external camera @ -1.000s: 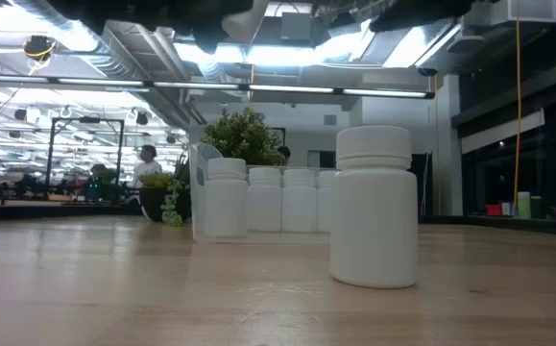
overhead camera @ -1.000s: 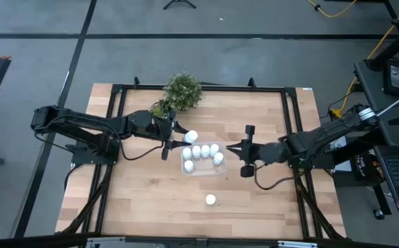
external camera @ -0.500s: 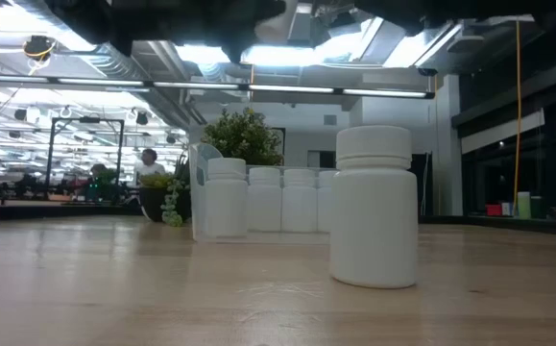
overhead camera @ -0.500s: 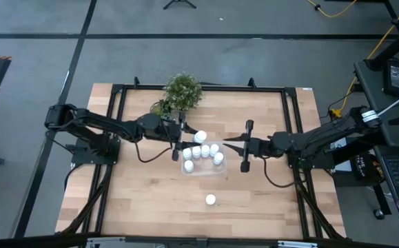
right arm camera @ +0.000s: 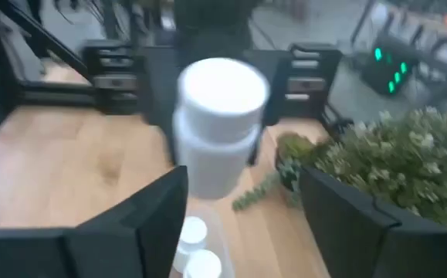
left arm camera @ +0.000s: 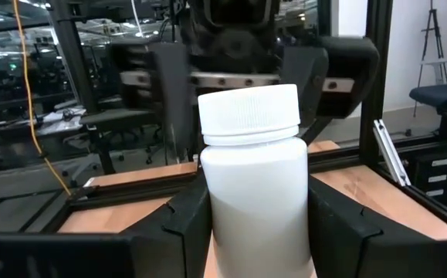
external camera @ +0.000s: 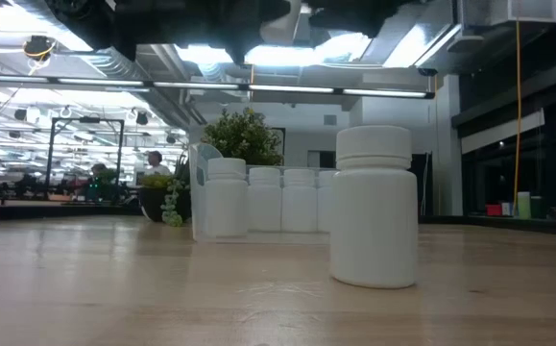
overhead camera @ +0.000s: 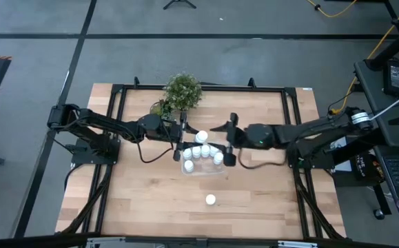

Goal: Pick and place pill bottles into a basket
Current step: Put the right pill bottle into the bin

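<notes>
A white pill bottle (left arm camera: 252,123) stands upright between the fingers of my left gripper (overhead camera: 195,137), held above the far edge of the clear basket (overhead camera: 204,169). Several more pill bottles (overhead camera: 200,154) stand in the basket. One pill bottle (overhead camera: 211,200) stands alone on the table near the front, and it shows large in the low view (external camera: 374,207). My right gripper (overhead camera: 222,142) is open and faces the held bottle (right arm camera: 219,127) from the table's right, with nothing between its fingers. My left gripper pinches the bottle's body (left arm camera: 221,208) below the cap between its two fingers, one on each side. The fingers (left arm camera: 186,228) lie level and come from the table's left. The bottle is upright and lifted clear of the table.
A small potted green plant (overhead camera: 182,91) stands at the far edge behind the basket, close to both grippers (right arm camera: 385,154). A black frame (overhead camera: 289,110) runs around the table. Bare wood lies at the near left and near right.
My right gripper has moved toward the table's left, up to the basket and the held bottle, and has opened wide. My left gripper has carried its bottle a little toward the right, over the basket's far edge, still upright.
</notes>
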Robot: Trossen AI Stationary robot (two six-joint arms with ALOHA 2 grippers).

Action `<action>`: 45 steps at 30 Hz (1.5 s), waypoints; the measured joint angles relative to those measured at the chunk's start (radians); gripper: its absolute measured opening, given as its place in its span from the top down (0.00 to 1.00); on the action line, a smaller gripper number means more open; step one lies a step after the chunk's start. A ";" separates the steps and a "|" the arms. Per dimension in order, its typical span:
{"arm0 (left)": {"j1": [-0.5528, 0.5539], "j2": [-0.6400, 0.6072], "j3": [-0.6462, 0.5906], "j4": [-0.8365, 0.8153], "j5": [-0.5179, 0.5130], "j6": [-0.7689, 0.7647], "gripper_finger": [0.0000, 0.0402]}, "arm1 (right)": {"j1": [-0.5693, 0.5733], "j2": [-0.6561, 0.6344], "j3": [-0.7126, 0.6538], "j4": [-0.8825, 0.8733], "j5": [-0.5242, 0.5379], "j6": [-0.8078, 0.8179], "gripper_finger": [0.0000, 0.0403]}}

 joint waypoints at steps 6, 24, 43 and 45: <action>0.000 -0.001 0.000 0.002 0.010 0.002 0.61 | -0.021 0.081 0.201 -0.237 -0.004 -0.010 0.30; -0.001 -0.001 0.000 0.008 0.023 0.045 0.61 | -0.023 0.097 0.264 -0.240 -0.053 -0.030 0.31; 0.002 -0.001 0.001 0.020 0.020 0.079 0.61 | -0.051 0.135 0.263 -0.185 -0.132 -0.061 0.45; 0.005 -0.001 0.001 0.014 0.021 0.081 0.61 | -0.051 0.129 0.263 -0.184 -0.132 -0.061 0.48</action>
